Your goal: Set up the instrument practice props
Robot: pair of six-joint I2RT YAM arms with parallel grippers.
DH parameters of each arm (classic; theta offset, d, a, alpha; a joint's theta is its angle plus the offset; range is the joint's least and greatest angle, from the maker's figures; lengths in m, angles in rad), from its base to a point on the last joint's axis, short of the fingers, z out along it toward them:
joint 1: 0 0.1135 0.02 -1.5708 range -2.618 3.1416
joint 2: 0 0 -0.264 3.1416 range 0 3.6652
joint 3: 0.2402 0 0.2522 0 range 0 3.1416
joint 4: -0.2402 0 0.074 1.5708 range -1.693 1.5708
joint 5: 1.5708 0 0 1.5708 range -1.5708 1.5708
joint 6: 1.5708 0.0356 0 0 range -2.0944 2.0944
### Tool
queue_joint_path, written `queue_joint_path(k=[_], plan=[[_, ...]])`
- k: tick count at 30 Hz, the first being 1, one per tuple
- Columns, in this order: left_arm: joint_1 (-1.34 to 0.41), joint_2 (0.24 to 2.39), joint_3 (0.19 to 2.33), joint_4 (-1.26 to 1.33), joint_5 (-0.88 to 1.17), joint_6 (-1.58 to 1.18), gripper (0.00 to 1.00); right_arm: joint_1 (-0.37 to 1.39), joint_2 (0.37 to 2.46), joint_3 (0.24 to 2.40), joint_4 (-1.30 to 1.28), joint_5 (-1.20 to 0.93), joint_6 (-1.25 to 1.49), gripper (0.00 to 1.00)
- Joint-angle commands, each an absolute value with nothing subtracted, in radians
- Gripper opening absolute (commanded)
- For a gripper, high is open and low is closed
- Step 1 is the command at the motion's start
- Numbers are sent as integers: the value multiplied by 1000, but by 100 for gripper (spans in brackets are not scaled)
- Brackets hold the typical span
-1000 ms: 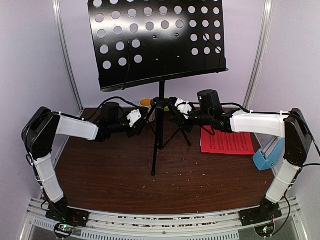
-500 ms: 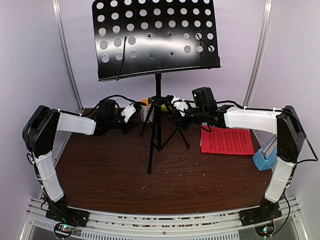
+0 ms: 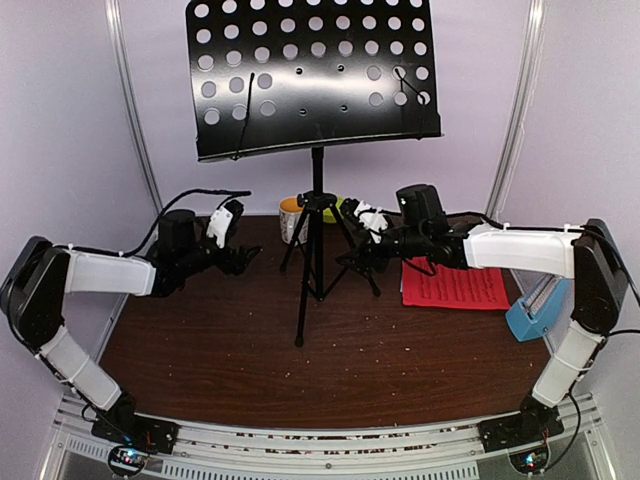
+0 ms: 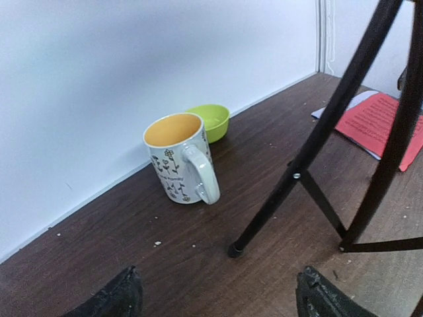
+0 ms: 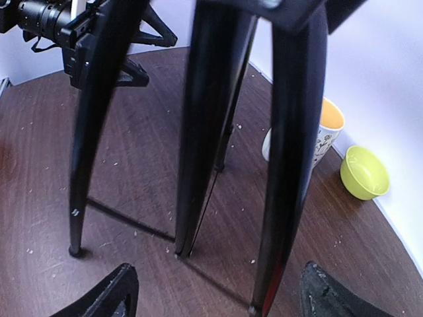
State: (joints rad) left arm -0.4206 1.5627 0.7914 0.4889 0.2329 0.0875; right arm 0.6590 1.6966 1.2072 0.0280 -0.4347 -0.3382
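Observation:
The black music stand [image 3: 316, 250] stands upright on its tripod at mid-table, with its perforated desk [image 3: 315, 75] high above. A red sheet-music page [image 3: 455, 283] lies flat to its right, and the light-blue metronome [image 3: 535, 310] sits at the right edge. My left gripper [image 3: 238, 252] is open, left of the stand and apart from it. In the left wrist view it [image 4: 221, 297] holds nothing, with a stand leg [image 4: 317, 139] ahead. My right gripper [image 3: 360, 252] is open beside the right tripod leg. In the right wrist view it [image 5: 221, 297] faces the legs [image 5: 211, 119] and grips nothing.
A white-and-orange mug [image 3: 290, 215] and a small green bowl [image 4: 213, 121] sit against the back wall behind the stand. Pale walls close in the table on three sides. Small crumbs dot the dark wooden tabletop [image 3: 400, 360].
Both grippers have opened and let go of the stand. The left arm has drawn back to the left, the right one slightly to the right. The stand has settled upright.

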Motion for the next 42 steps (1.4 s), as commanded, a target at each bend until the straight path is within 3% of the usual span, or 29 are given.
queue_joint_path(k=[1,7,14,24,34,42], plan=[[-515,1486,694,607,199,-49,83,629,1601,1103,110,-434,-310,89],[-698,1516,658,630,166,-99,82,565,1640,1101,24,-433,-345,89],[-779,1649,647,800,191,-235,81,532,1748,1198,-59,-513,-387,82],[-814,1806,750,815,201,-303,67,528,1868,1287,-135,-561,-447,68],[-816,1788,735,778,175,-320,34,524,1881,1304,-143,-523,-473,25],[-817,1724,696,702,125,-328,11,523,1845,1269,-160,-464,-457,0]])
